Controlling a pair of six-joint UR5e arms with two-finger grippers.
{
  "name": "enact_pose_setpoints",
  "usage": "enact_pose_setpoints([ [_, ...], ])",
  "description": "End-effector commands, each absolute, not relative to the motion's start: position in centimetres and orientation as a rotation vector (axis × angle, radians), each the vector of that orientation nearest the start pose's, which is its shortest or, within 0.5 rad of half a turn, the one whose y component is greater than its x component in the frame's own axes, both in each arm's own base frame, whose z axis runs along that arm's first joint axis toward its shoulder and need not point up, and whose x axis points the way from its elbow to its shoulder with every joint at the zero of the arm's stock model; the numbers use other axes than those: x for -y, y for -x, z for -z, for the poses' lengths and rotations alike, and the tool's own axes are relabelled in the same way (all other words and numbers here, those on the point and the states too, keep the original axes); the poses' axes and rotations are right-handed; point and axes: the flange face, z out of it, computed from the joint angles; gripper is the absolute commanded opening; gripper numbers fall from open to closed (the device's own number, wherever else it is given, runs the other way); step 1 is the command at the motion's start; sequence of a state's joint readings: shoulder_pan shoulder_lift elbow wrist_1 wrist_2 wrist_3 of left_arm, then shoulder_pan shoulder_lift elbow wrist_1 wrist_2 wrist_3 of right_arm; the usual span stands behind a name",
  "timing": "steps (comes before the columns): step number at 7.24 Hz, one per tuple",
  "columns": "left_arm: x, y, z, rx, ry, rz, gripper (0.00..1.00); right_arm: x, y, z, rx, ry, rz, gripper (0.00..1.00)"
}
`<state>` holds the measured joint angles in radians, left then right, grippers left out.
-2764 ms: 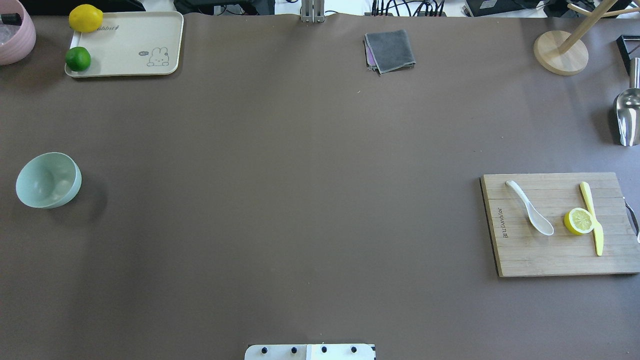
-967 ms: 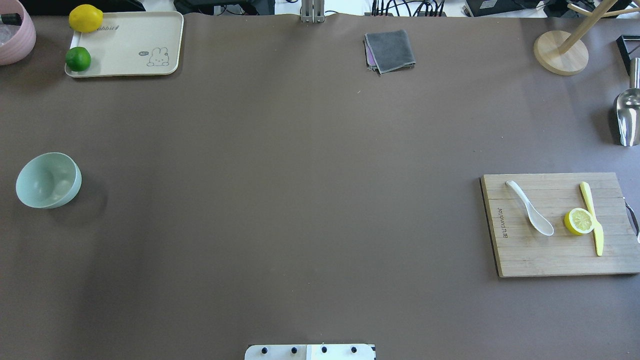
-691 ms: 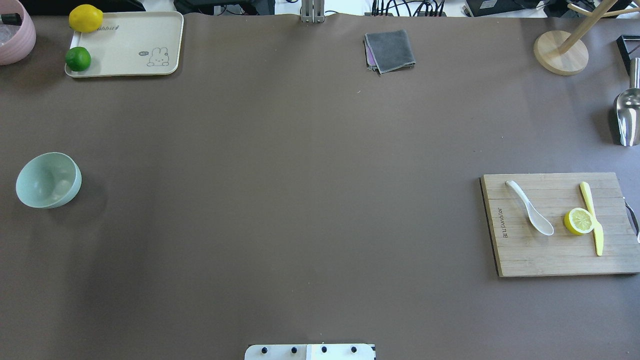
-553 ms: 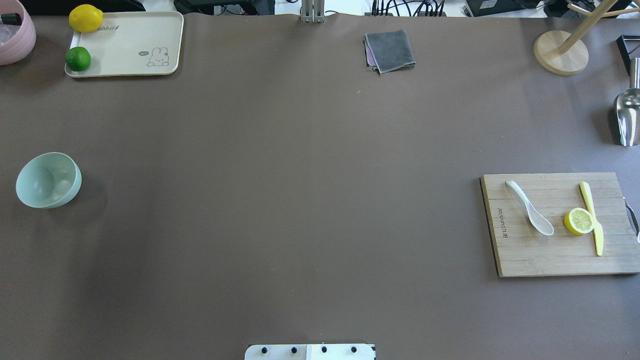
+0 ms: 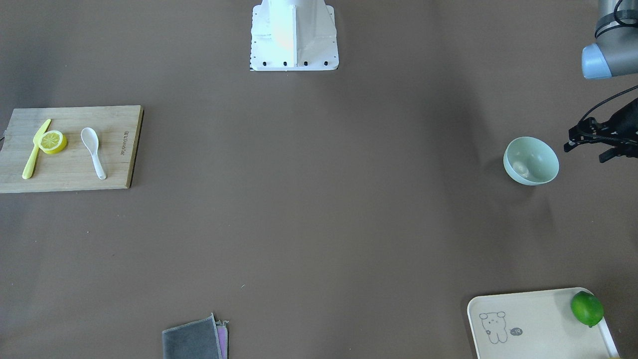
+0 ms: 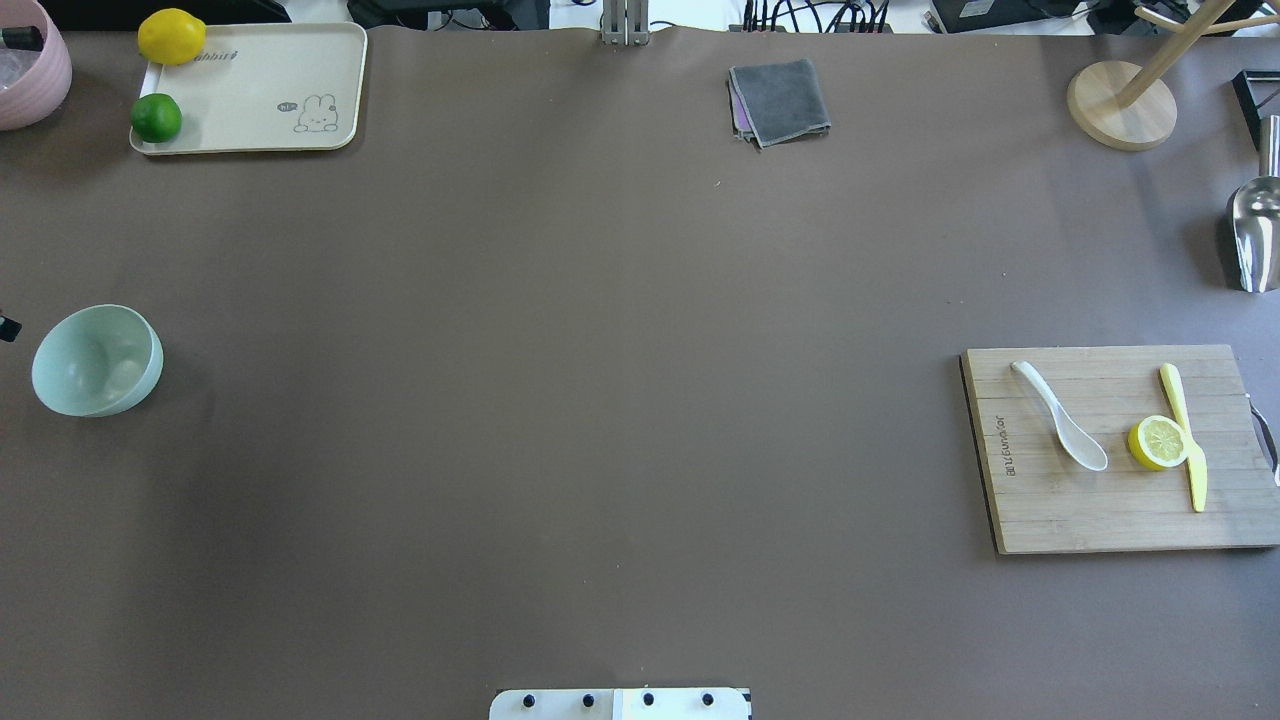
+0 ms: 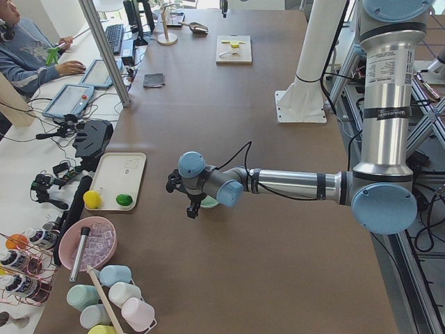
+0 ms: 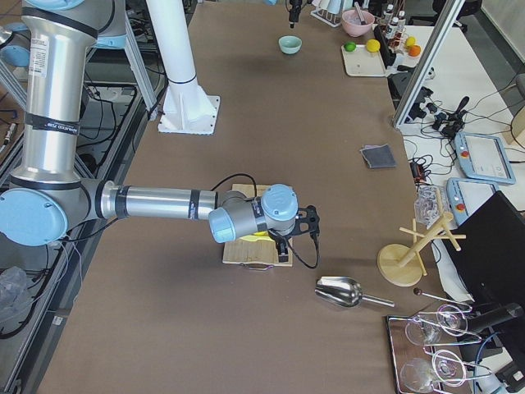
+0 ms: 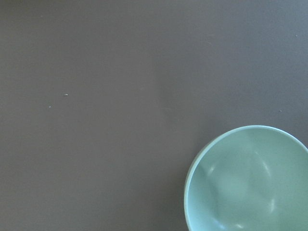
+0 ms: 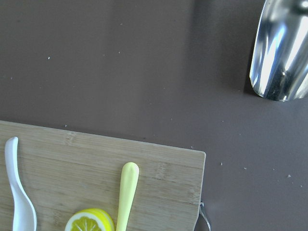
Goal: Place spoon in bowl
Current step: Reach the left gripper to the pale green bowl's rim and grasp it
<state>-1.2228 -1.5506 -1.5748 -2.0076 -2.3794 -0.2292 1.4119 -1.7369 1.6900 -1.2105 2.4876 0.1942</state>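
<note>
The white spoon (image 6: 1060, 415) lies on the wooden cutting board (image 6: 1050, 520) at the right, scoop toward me; it also shows in the front view (image 5: 93, 152) and the right wrist view (image 10: 19, 207). The mint-green bowl (image 6: 97, 360) stands upright at the far left, also in the front view (image 5: 531, 160) and the left wrist view (image 9: 250, 183). My left gripper (image 5: 578, 142) hovers just outside the bowl; it is open. My right gripper (image 8: 289, 240) hangs over the board's outer end; I cannot tell if it is open.
A lemon half (image 6: 1158, 442) and a yellow knife (image 6: 1190, 470) lie on the board beside the spoon. A metal scoop (image 6: 1255, 235), a wooden stand (image 6: 1120, 105), a grey cloth (image 6: 780, 100) and a cream tray (image 6: 250, 100) with lemon and lime sit along the far side.
A black tip of my left gripper has come into the overhead view at the left edge beside the bowl. The spoon and bowl have not moved.
</note>
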Motion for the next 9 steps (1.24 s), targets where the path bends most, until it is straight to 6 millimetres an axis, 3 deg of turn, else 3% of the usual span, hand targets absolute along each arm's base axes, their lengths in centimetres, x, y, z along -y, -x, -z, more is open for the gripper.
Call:
enact_pose_setpoints([
  [1, 49.5, -13.0, -61.8, -0.879, -0.135, -0.297, 0.88, 43.8, 2.9, -62.7, 0.945, -0.114, 0.136, 1.00],
  [2, 49.5, -13.8, -62.2, -0.878, -0.121, -0.307, 0.84, 43.7, 3.1, -62.6, 0.947, -0.109, 0.136, 1.00],
  [4, 51.4, -15.5, -61.9, -0.882, -0.119, -0.324, 0.82, 43.6, 3.6, -62.6, 0.937, -0.109, 0.147, 0.99],
  [9, 50.8, -17.1, -62.7, -0.879, -0.093, -0.347, 0.69, 43.7, 3.7, -62.1, 0.938, -0.118, 0.153, 0.99],
])
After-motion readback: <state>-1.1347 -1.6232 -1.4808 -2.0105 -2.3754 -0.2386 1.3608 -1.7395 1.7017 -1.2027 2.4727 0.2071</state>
